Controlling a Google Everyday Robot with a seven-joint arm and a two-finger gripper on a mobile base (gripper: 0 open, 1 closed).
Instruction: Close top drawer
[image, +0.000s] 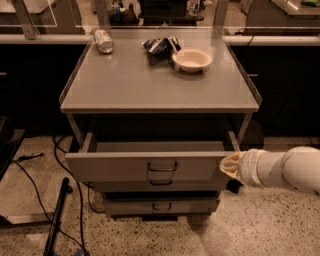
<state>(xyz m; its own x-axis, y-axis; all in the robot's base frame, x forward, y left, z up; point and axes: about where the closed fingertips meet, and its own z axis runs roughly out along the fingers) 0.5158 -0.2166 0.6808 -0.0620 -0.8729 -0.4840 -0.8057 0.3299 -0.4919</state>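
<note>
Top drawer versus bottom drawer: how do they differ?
The top drawer is pulled out; the bottom drawer is pushed in. The top drawer's front is taller than the bottom drawer's. The gripper sits at the top drawer's right end. Both are grey with central loop handles.

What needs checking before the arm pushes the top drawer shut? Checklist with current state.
1. Top drawer pulled out, so there is travel left to close: ok.
2. End effector at the right end of the drawer's front panel: ok. Firm contact: cannot tell.
3. Push point centred: not ok. It sits well right of the handle, so the drawer might skew.
4. Tray has nothing showing above its rim: ok in the visible part.
5. Bowl and can sit far back on the cabinet top, away from the front edge: ok.
</note>
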